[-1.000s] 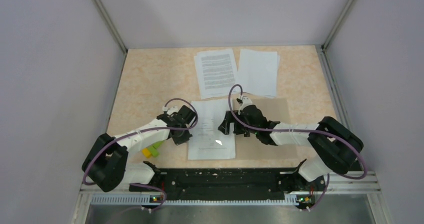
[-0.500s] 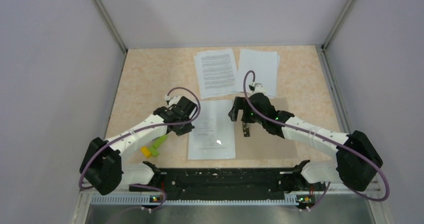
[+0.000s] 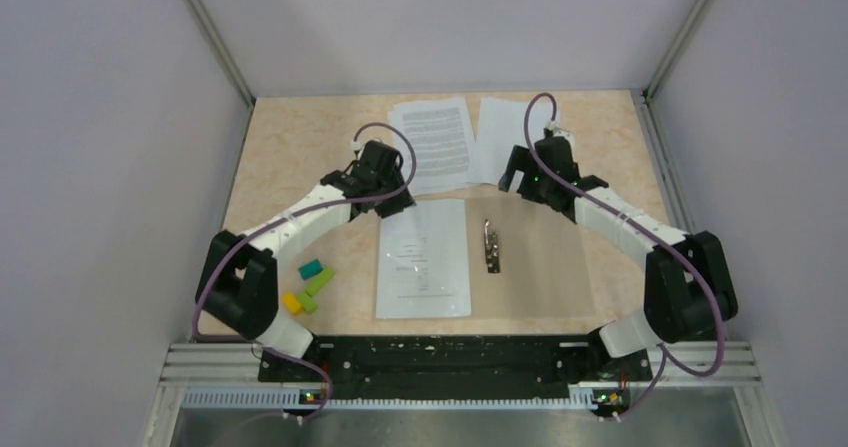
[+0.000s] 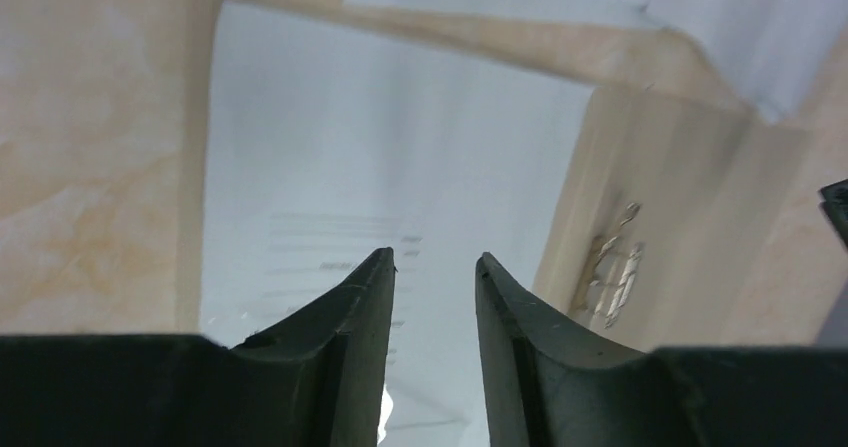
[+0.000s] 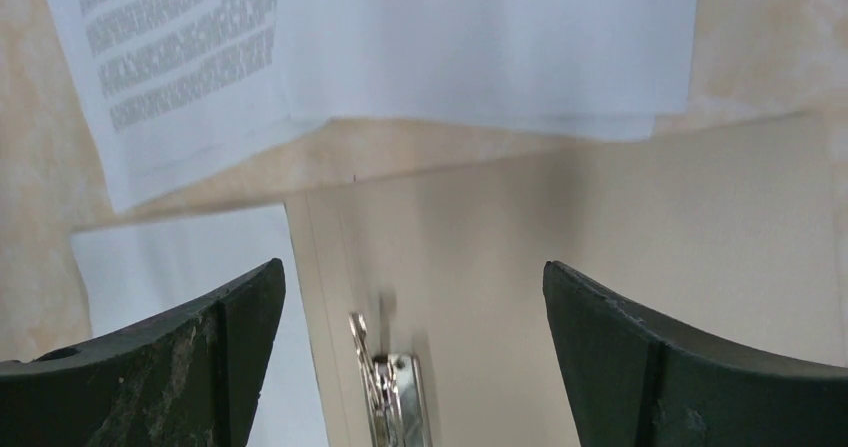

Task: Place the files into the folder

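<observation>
The speckled table (image 3: 290, 157) bears the open folder (image 3: 540, 267), loose files (image 3: 437, 145) and coloured blocks (image 3: 308, 285).

Left arm (image 3: 300, 217), right arm (image 3: 620, 222): white links, black joints, purple cable (image 3: 384, 126) looping off each wrist. Left gripper (image 4: 435, 255), right gripper (image 5: 412, 263): black tapered fingers (image 4: 340, 367), scuffed. Black base rail (image 3: 450, 352).

No wording can be read. The printed sheet (image 5: 180, 57) ahead-left of the right hand (image 5: 412, 267) bears dense black lines, too small to read. The second sheet (image 4: 400, 167) under the left hand (image 4: 435, 257) shows only faint, blurred lines.
</observation>
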